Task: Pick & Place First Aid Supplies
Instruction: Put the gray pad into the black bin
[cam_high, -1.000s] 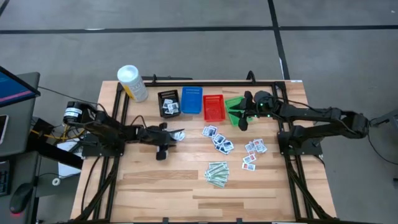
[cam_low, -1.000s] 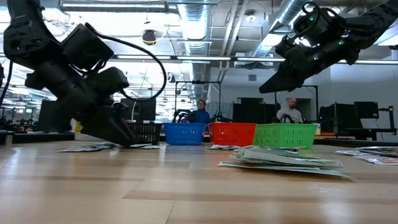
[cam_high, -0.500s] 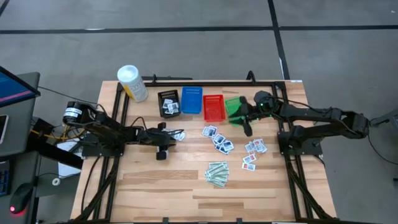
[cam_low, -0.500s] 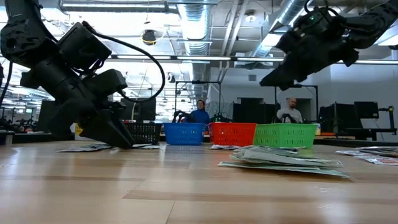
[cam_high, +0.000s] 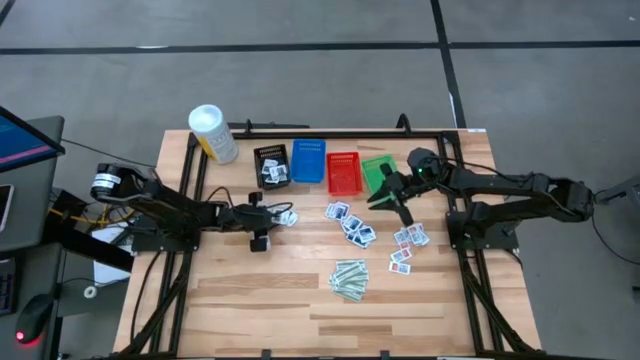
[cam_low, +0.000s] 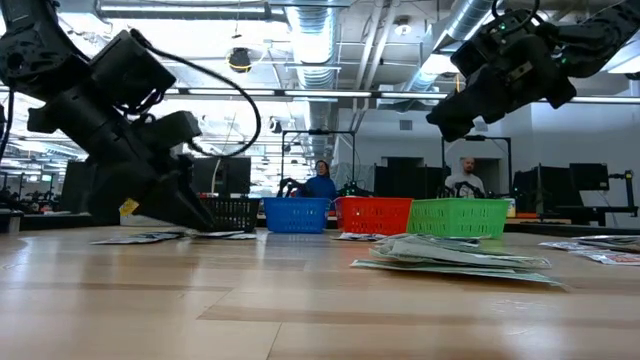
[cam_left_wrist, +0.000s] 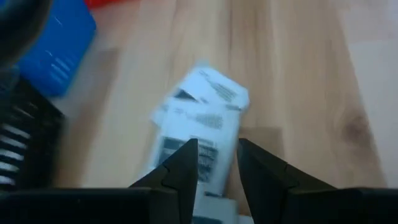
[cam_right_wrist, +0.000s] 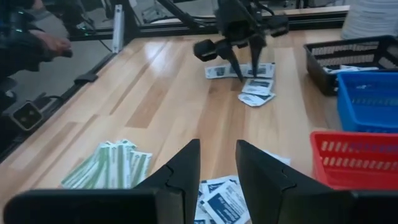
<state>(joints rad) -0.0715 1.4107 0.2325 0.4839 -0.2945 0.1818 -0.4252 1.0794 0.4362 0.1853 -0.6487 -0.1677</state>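
A few white packets (cam_left_wrist: 202, 115) lie overlapping on the wood near the black basket (cam_high: 271, 165). My left gripper (cam_left_wrist: 216, 163) stands open over them, slanting down, with one packet showing in the gap between its fingers. In the right wrist view, my left gripper (cam_right_wrist: 244, 70) has its tips down at that pile. My right gripper (cam_high: 385, 195) hangs open and holds nothing, well above the table beside the green basket (cam_high: 377, 170). More white packets (cam_high: 350, 223) and pale-green strips (cam_high: 349, 278) lie mid-table. My left gripper comes at the small pile of white packets (cam_right_wrist: 255, 87) slanting down from the table's left, a finger on each side of the top packet (cam_left_wrist: 208, 152). I cannot tell whether the fingertips touch it. The packets lie flat on the table.
The black, blue (cam_high: 308, 160), red (cam_high: 343, 172) and green baskets stand in a row at the far side, and the black one holds packets. A white tub (cam_high: 212, 132) stands at the far left. More packets (cam_high: 408, 240) lie at the right. People show in the room behind.
My right gripper has swung round at the wrist beside the green basket, sideways toward the table's front, and its gap is unchanged. My left gripper has turned a little over the pile of packets without leaving the spot.
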